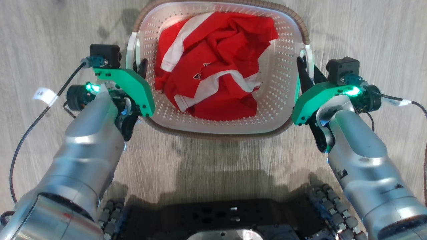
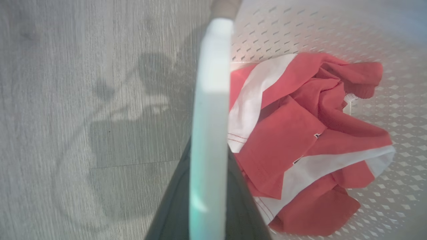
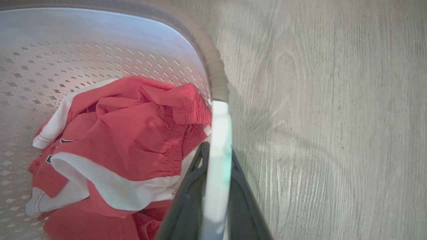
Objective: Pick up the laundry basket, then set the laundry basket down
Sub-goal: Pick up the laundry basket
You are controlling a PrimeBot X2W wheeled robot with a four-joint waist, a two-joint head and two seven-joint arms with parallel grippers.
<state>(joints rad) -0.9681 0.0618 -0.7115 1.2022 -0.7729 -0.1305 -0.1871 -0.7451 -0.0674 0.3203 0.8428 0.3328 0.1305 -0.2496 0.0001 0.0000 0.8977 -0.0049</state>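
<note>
At its handles (image 1: 130,50), I am gripping the white perforated plastic laundry basket (image 1: 280,76), left claw (image 1: 139,65) and right claw (image 1: 307,68) closed, aiming for a level lift.

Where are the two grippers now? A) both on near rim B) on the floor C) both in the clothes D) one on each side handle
D: the left gripper clasps the left handle of the laundry basket, the right gripper the right handle, fingers either side.
</note>
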